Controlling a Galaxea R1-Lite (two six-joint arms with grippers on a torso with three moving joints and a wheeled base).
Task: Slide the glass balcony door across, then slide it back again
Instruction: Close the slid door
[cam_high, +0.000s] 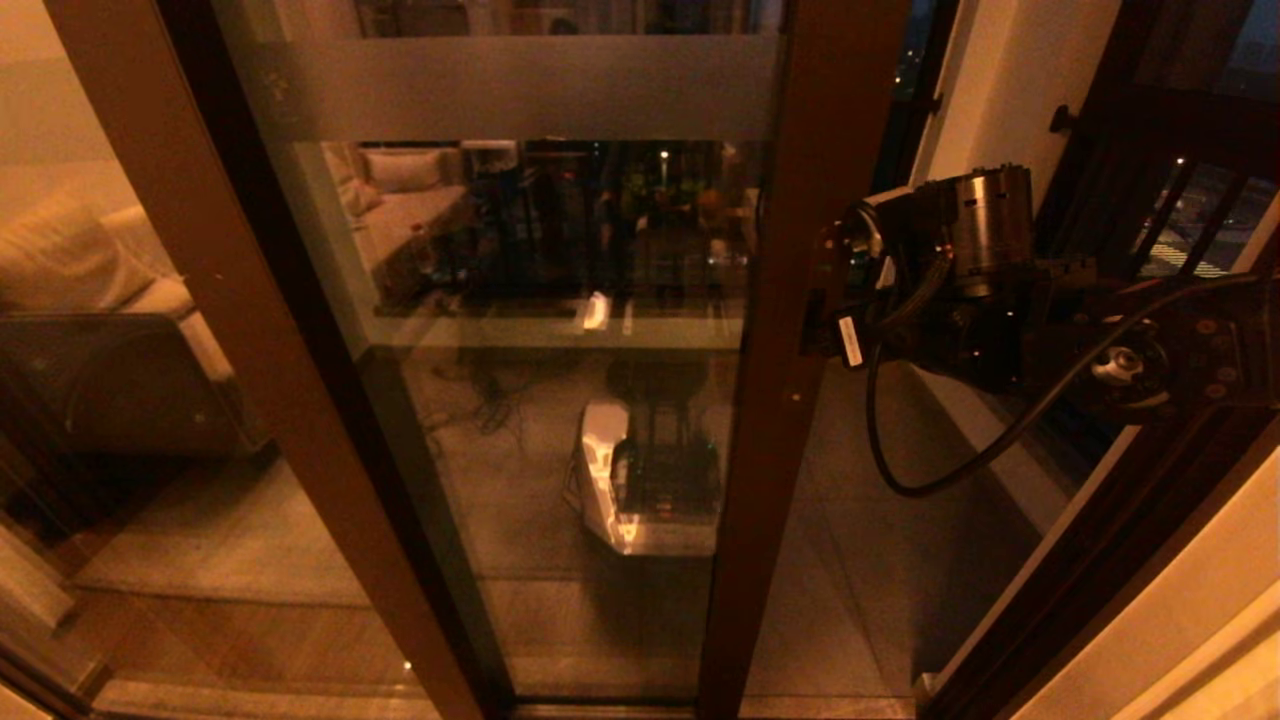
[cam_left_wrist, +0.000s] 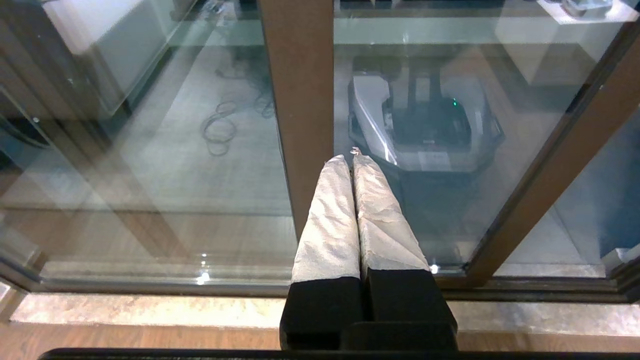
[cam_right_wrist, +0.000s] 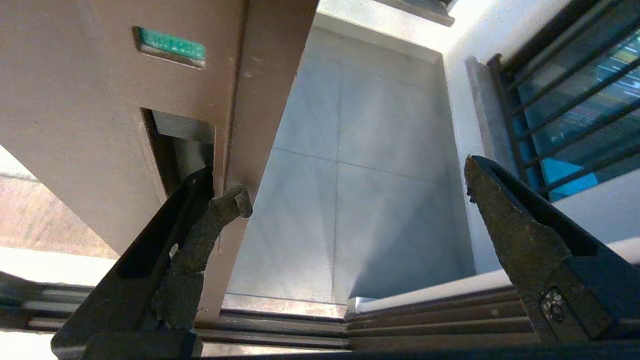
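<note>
The glass balcony door (cam_high: 560, 420) has a dark reddish-brown stile (cam_high: 800, 300) and a frosted band (cam_high: 520, 90) near its top. It stands slid partway, with a gap to its right. My right gripper (cam_high: 820, 320) is at the stile, reaching in from the right. In the right wrist view the right gripper (cam_right_wrist: 356, 181) is open, and one finger (cam_right_wrist: 200, 235) is hooked into the recessed handle slot (cam_right_wrist: 175, 145); the other finger (cam_right_wrist: 505, 220) hangs free over the gap. My left gripper (cam_left_wrist: 348, 159) is shut on nothing, low before the door glass (cam_left_wrist: 450, 210), and out of the head view.
The fixed panel's wide brown post (cam_high: 200, 300) stands left of the door. Balcony floor tiles (cam_right_wrist: 360, 175) and a white wall (cam_high: 1010, 90) show through the gap. Black-barred windows (cam_right_wrist: 565, 100) are at the right. Floor tracks (cam_right_wrist: 425, 320) run below. My base is reflected in the glass (cam_left_wrist: 425, 125).
</note>
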